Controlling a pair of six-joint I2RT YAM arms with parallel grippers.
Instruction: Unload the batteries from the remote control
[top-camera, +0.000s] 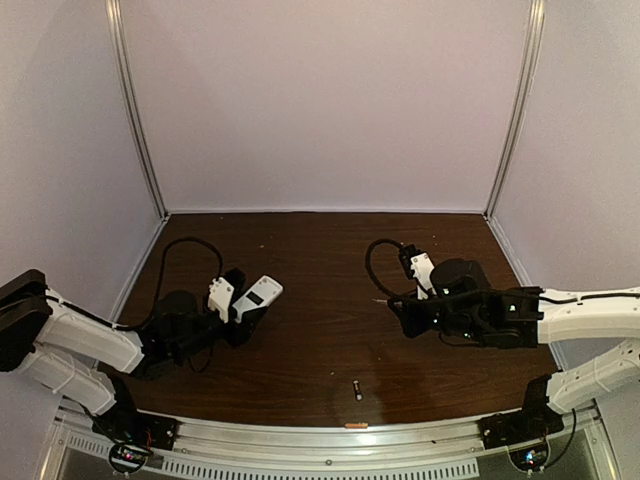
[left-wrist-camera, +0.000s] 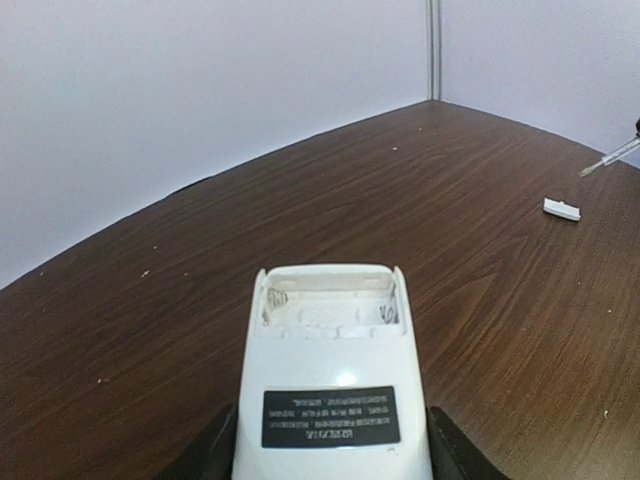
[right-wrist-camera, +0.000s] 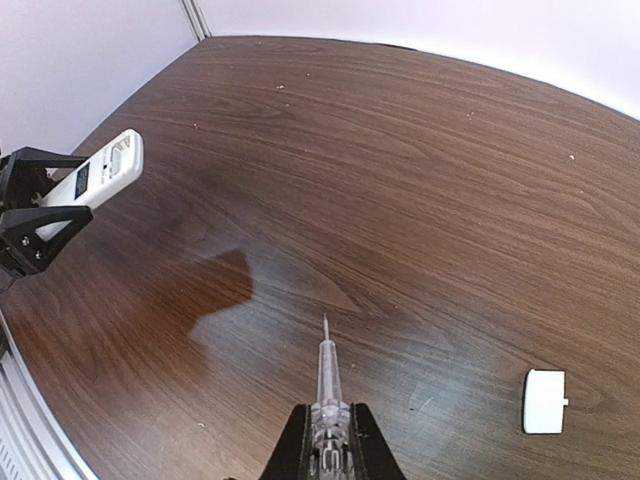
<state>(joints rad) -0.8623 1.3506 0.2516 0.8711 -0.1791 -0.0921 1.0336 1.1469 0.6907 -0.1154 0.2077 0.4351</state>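
A dark wooden table (top-camera: 320, 250) fills the white-walled booth, with the left arm (top-camera: 90, 340) and the right arm (top-camera: 590, 315) reaching in from its near corners. The left gripper (top-camera: 240, 315) pinches the remote control (left-wrist-camera: 335, 400) by its sides, plain white back facing the wrist camera and a black label (left-wrist-camera: 331, 416) showing. The remote's far end points toward the middle of the table, and its battery compartment is open there, with its white floor and contacts exposed.

Across the table, the right gripper (right-wrist-camera: 328, 440) is clamped on a slim silvery screwdriver (right-wrist-camera: 325, 370), whose tip points toward the remote but stays well apart from it. Nothing stands between the two tools. A small flat white plastic piece (right-wrist-camera: 545, 400) lies on the wood just beside the right gripper.

The dark battery (top-camera: 357, 390), with its silvery end, rests on the table near the front edge, between the two arms and far from both grippers. The orange-toned battery (top-camera: 355, 425) lies just past it, at the table's lip against the metal rail (top-camera: 300, 435).
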